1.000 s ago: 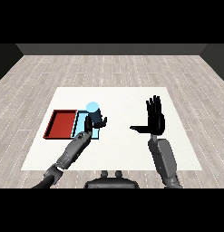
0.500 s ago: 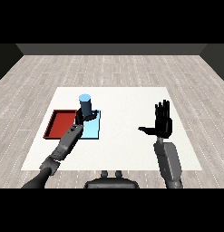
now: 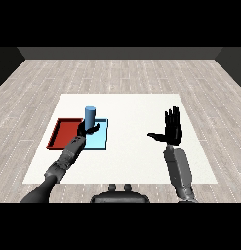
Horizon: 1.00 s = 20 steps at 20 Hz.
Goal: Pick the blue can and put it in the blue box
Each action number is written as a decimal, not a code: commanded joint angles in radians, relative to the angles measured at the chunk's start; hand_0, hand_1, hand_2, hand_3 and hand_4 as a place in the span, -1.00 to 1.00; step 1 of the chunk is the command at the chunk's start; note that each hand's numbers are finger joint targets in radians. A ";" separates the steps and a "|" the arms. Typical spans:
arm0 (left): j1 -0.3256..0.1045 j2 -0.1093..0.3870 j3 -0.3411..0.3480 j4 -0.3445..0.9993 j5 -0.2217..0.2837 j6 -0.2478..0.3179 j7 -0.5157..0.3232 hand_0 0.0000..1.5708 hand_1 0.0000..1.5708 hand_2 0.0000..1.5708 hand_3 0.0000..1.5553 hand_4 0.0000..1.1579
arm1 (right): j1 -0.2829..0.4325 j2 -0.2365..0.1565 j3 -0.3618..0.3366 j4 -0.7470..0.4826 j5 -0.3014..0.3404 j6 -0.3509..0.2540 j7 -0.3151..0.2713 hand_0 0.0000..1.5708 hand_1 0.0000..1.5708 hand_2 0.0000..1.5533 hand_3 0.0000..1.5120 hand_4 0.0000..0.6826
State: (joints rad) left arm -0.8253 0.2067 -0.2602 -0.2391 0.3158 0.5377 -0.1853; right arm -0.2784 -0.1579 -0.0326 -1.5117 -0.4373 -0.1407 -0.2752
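Can: the blue cylindrical can (image 3: 90, 117) stands upright in the left hand (image 3: 86, 129), its upper part rising above the fingers — over the left part of the light blue tray (image 3: 101, 140).
Left hand: black fingers curled round the can's lower part, forearm reaching in from the lower left.
Right hand: the right hand (image 3: 172, 130) is raised well apart to the right, fingers straight and spread, thumb out to the side — holding nothing.
Trays: flat red tray (image 3: 61, 134) just beside the light blue one, both on the white tabletop (image 3: 131, 107).
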 commanded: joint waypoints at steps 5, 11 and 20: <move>0.071 -0.055 -0.008 0.204 -0.034 -0.040 0.042 0.46 0.46 0.34 -0.18 0.57 | 0.021 -0.002 -0.021 0.074 -0.014 0.064 -0.059 -1.00 -1.00 -1.00 -1.00 -1.00; 0.010 -0.022 -0.008 0.225 -0.061 -0.119 0.070 -0.55 -0.55 -0.48 -1.00 0.08 | 0.054 0.008 -0.007 -0.004 -0.004 0.061 -0.055 -1.00 -1.00 -1.00 -1.00 -1.00; 0.029 -0.024 0.018 0.175 -0.057 0.111 -0.052 -1.00 -1.00 -1.00 -1.00 -1.00 | -0.020 0.024 -0.014 0.028 -0.025 0.061 -0.028 -1.00 -1.00 -1.00 -1.00 -1.00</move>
State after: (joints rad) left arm -0.8179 0.1579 -0.2786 -0.0473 0.2340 0.5754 -0.1607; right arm -0.2750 -0.1366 -0.0461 -1.4774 -0.4573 -0.0756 -0.3184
